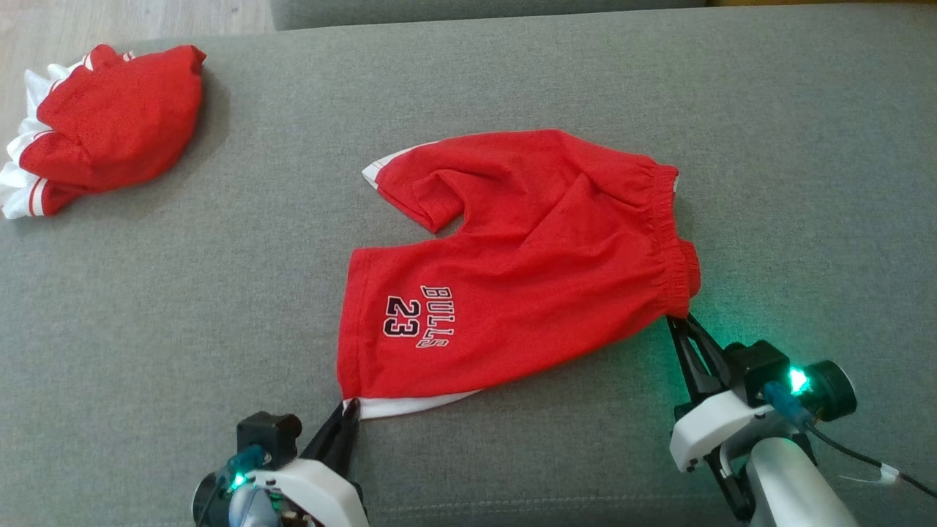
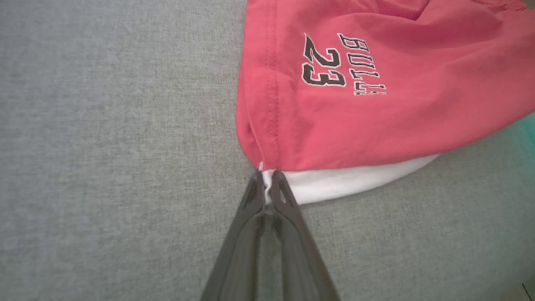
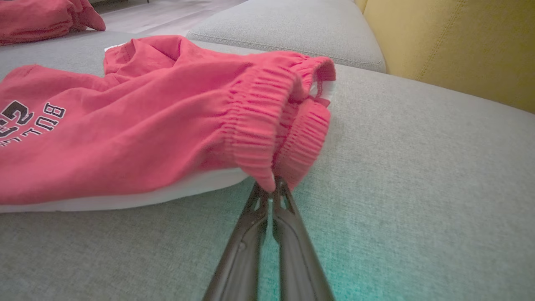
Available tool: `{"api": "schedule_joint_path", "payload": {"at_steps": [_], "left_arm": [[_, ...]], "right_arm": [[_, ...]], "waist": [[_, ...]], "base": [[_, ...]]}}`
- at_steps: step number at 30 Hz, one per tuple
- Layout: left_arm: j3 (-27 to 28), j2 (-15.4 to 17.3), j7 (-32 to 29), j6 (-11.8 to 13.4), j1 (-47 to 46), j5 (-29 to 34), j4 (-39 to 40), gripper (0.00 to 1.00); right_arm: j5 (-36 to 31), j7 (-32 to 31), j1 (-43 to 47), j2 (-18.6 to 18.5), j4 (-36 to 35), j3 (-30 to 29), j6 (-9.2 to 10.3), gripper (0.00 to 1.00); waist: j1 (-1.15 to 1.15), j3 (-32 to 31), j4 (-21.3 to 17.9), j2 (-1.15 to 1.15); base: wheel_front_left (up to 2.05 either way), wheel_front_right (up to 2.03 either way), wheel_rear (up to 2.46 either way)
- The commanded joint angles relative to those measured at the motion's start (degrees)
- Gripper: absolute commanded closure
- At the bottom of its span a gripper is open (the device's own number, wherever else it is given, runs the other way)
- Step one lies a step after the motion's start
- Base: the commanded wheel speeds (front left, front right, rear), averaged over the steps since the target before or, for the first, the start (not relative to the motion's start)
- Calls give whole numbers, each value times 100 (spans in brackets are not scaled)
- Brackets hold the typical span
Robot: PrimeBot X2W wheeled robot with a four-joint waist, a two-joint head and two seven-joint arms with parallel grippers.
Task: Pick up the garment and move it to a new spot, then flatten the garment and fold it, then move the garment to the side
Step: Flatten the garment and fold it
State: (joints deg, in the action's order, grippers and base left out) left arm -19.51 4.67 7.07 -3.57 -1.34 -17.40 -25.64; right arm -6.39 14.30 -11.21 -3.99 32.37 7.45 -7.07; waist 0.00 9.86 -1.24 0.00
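Head view | left claw point(image 1: 351, 404) and right claw point(image 1: 672, 320) clamp shorts point(image 1: 527, 271) | red pile point(image 1: 110, 124) upper left

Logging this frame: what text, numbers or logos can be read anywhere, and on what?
"BULLS": on the near leg of the red shorts, dark letters outlined white.
"23": beside it on the same leg.
No text to be read on the crumpled red garment or the grey cushion.

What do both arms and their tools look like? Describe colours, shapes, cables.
Left tool and right tool: each two long, dark, tapering fingers with cut-outs near the tips, a white housing, a black camera, a green light. The right one carries a blue plug and a black cable.
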Motion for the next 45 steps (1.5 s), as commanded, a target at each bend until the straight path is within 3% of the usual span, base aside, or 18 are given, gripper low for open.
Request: {"api": "schedule_joint_path", "payload": {"at_steps": [1,9,16,25,34,40,45], "left_arm": [[101,31,-54,-20,-55,-52,77,100],[173,62,361,81,-162,-26,525,100],[285,111,652,125,-275,21,1283,100],[500,344,651,103,-672,56,2984,100],[600,938,-271,-40,-1997,372,4708,100],[557,1193,-852,-210,-3160,337,4433,100],[732,1183,-1265,-268,-4129,-139,3280,100]], "right_arm": [[26,70,-173,44,-187,125,-42,100],[215,70,-221,41,-410,146,-42,100],[601,70,-306,-100,-1006,233,-42,100],[676,-75,-513,-603,-2461,394,-42,100],[664,-977,-753,-1102,-4516,487,-42,100],[860,-1451,-1336,-1284,-4813,617,-42,100],[849,-1461,-2435,-1405,-3841,976,-42,100]], "waist": [[0,-5,3,0],[0,-150,-10,0],[0,-425,-78,0],[0,-898,-168,0],[0,-997,-149,0],[0,-523,-141,0],[0,99,-184,0]], "base": [[0,0,0],[0,0,0],[0,0,0],[0,0,0],[0,0,0],[0,0,0],[0,0,0]]}}
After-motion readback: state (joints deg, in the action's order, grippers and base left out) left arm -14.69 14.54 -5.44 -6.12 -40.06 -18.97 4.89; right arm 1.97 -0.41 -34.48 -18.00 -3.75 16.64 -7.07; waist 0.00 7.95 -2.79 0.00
